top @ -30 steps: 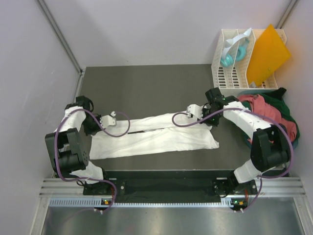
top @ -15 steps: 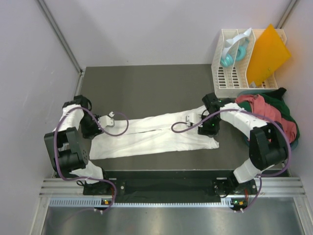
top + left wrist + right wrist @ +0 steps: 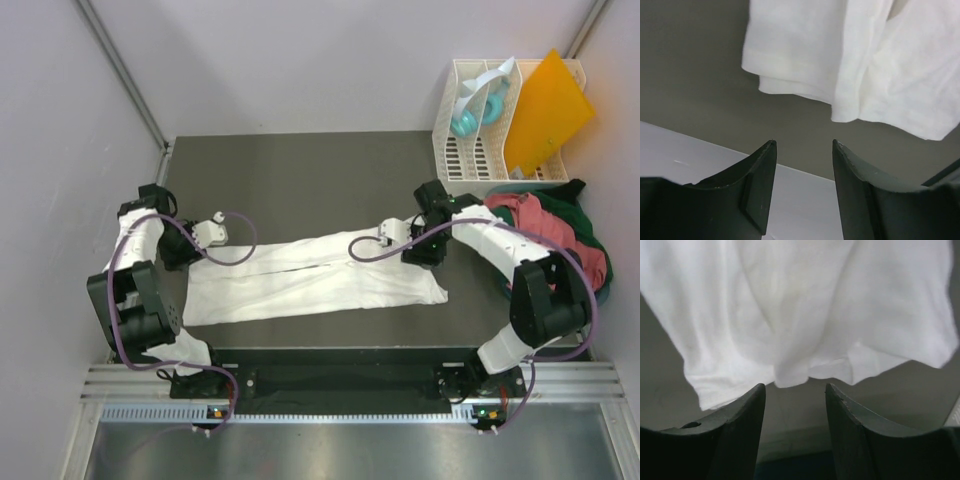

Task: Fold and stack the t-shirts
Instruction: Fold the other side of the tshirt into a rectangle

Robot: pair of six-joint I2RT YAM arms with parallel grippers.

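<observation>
Left gripper (image 3: 214, 229) and right gripper (image 3: 386, 233) hover half-open, empty, over the lengthwise-folded white t-shirt (image 3: 320, 285), which likely needs a crosswise fold next.

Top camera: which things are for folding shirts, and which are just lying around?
For the job:
folded white cloth t-shirt
crumpled salmon-red t-shirt
dark green t-shirt

Just lying about:
white slatted plastic rack
stiff orange sheet
teal rounded object
</observation>
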